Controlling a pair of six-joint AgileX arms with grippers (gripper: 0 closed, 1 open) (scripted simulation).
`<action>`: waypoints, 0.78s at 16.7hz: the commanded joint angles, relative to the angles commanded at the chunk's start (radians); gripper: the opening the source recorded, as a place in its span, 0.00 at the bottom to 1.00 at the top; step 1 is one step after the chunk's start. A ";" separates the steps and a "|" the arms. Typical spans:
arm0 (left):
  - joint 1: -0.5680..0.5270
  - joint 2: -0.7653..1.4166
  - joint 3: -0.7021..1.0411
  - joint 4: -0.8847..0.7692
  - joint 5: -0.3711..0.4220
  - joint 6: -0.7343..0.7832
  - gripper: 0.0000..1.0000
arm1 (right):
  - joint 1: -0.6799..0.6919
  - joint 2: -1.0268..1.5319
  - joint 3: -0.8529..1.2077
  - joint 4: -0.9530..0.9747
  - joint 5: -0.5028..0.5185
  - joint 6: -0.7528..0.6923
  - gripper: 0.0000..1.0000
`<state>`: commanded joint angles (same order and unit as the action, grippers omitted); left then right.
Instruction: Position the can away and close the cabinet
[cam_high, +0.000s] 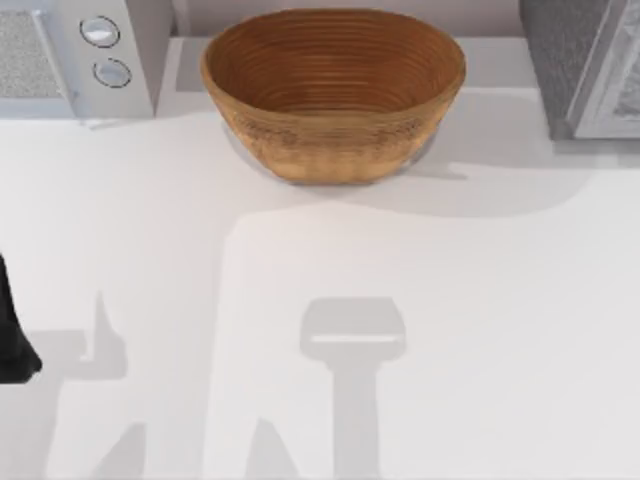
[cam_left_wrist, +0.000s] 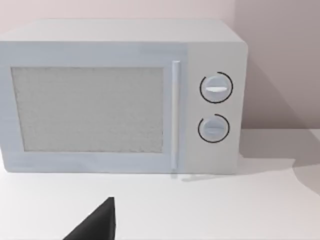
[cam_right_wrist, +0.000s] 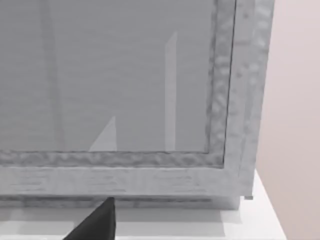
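Note:
The can is out of view. The grey cabinet (cam_high: 585, 65) stands at the table's back right corner. Its framed front panel (cam_right_wrist: 125, 90) is close in front of my right gripper (cam_right_wrist: 97, 224), of which a dark tip shows low in the right wrist view. My left arm (cam_high: 12, 340) is a dark shape at the table's left edge. A dark tip of my left gripper (cam_left_wrist: 97, 225) points at a white microwave (cam_left_wrist: 120, 97) across a strip of bare table.
A large wicker basket (cam_high: 333, 95) sits at the back middle of the table with nothing visible inside. The white microwave (cam_high: 85, 55) with two round dials occupies the back left corner. Open white tabletop (cam_high: 400, 300) spreads in front of them.

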<state>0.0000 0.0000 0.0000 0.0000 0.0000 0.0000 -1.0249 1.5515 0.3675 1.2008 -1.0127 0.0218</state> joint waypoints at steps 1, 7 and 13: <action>0.000 0.000 0.000 0.000 0.000 0.000 1.00 | 0.004 -0.003 -0.004 -0.003 0.002 0.000 1.00; 0.000 0.000 0.000 0.000 0.000 0.000 1.00 | -0.002 -0.015 0.151 -0.165 -0.015 -0.001 1.00; 0.000 0.000 0.000 0.000 0.000 0.000 1.00 | -0.021 -0.065 0.569 -0.653 -0.029 -0.004 1.00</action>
<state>0.0000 0.0000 0.0000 0.0000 0.0000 0.0000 -1.0454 1.4870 0.9367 0.5475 -1.0422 0.0174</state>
